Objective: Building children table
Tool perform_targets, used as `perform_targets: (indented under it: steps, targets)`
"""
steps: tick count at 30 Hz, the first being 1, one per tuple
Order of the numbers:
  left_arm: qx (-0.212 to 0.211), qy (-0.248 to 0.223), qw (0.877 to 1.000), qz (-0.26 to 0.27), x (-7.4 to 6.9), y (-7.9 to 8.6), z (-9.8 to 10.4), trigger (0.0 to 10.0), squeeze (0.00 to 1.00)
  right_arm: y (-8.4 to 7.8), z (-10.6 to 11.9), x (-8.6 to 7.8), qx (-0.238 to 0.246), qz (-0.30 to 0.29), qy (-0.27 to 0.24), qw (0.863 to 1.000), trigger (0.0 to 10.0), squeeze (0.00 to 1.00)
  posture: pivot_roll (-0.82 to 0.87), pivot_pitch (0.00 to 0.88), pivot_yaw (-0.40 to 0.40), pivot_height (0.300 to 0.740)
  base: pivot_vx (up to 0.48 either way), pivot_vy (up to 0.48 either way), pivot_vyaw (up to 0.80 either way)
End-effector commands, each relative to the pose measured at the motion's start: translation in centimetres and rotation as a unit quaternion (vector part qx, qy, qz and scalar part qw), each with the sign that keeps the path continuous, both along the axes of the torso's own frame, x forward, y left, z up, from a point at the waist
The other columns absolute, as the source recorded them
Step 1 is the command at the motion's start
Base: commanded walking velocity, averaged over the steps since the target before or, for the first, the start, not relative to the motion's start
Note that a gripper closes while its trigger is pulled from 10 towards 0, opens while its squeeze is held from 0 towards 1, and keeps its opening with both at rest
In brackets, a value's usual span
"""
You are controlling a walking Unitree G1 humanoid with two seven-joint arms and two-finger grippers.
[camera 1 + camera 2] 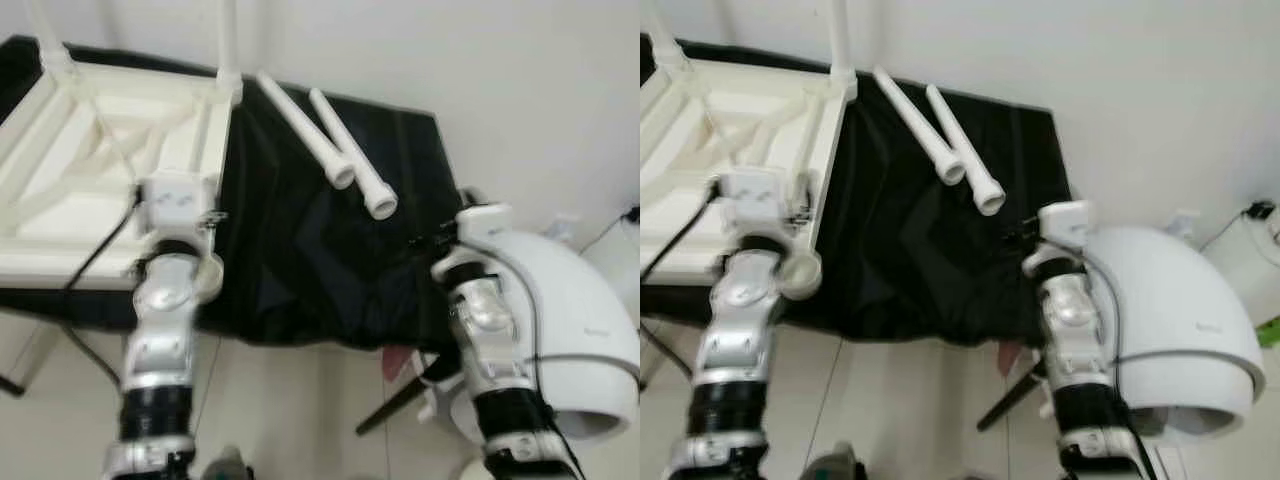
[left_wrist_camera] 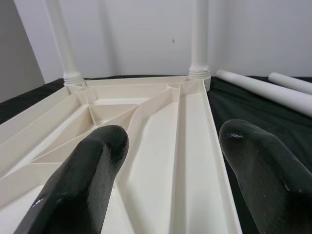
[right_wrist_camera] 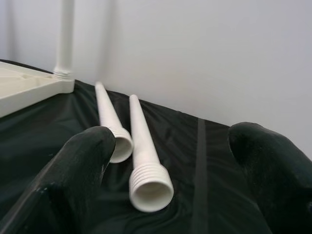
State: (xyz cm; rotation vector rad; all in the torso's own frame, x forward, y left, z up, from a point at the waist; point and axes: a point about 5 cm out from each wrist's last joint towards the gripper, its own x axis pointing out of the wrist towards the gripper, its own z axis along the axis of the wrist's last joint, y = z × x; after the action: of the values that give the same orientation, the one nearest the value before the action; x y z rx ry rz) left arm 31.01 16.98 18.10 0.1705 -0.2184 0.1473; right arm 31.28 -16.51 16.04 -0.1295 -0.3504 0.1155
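A: Right gripper (image 3: 170,170) is spread wide and holds nothing. It hovers at the right edge of the black-draped counter (image 1: 300,260), aimed at two loose white legs (image 1: 340,150).

B: Where do the legs lie from it?

A: Ahead of it and a little toward the robot's left. They rest side by side on the cloth, close together; I cannot tell if they touch. Their long axes run away from the robot, slanting left, with the threaded open ends nearest the gripper. The nearer leg (image 3: 146,165) points its mouth almost straight between the fingers.

B: And the other arm?

A: Left gripper (image 2: 170,161) is also wide open and empty. It hangs over the upturned tabletop (image 1: 60,180), a cream ribbed frame on the counter's left side. Two legs already stand upright in its far corners.

B: Which arm is nearer the loose legs?

A: I judge the right one. A grasp would likely need to close across the leg, not along it.
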Motion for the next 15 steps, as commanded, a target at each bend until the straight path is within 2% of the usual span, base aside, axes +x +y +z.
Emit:
perform_targets:
  steps: [1, 4, 8, 15]
  targets:
    - [-0.004, 0.006, 1.000, -0.020, 0.19, -1.29, -0.15, 10.0, 0.00, -1.40, -0.22, -0.17, 0.000, -0.024, 0.005, 1.000, 10.0, 0.00, 0.05, 0.026, -0.100, 0.740, 0.270, 0.000, 0.00]
    - [-0.003, 0.005, 1.000, -0.019, 0.26, -1.27, -0.11, 10.0, 0.00, -1.46, -0.19, -0.14, -0.001, -0.025, 0.005, 1.000, 10.0, 0.00, 0.05, 0.025, -0.099, 0.740, 0.240, 0.000, 0.00]
    - [-0.003, 0.002, 1.000, -0.015, 0.37, -1.34, 0.06, 10.0, 0.00, -1.49, -0.20, -0.02, 0.008, -0.024, 0.009, 1.000, 10.0, 0.00, 0.05, 0.026, -0.096, 0.740, 0.000, 0.000, 0.00]
    - [-0.001, -0.001, 1.000, -0.030, 0.50, -1.71, 0.54, 10.0, 0.00, -1.62, -0.27, 0.46, -0.006, -0.013, 0.026, 1.000, 10.0, 0.00, 0.04, 0.032, -0.091, 0.740, 0.000, 0.000, 0.00]
